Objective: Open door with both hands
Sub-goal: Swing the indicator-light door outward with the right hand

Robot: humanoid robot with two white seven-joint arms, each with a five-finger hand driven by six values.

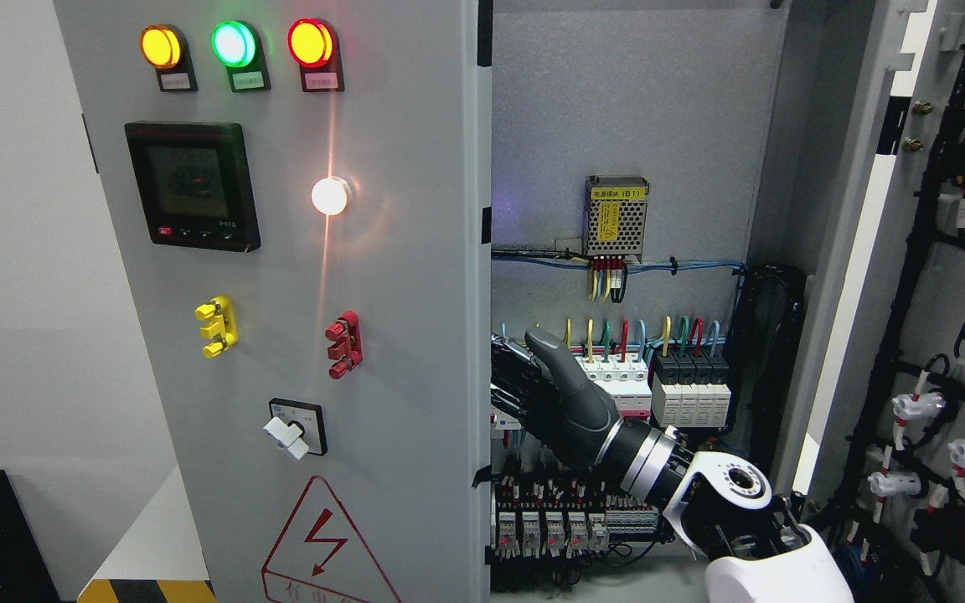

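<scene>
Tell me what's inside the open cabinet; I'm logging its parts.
A mesh power supply, coloured wires and white breakers. The right hand covers some; the left door hides the rest.

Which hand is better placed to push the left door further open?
The right hand: its fingers already reach behind the edge of the left door. The left hand is not in view.

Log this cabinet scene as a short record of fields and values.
left door: partly closed, panel facing the camera
right door: swung open, wiring on its inner face
right hand: inside the opening, at the left door's inner edge; grip unclear
left hand: not in view
indicator lamps: amber, green, red, all lit
interior: breakers with coloured wires, power supply above
</scene>
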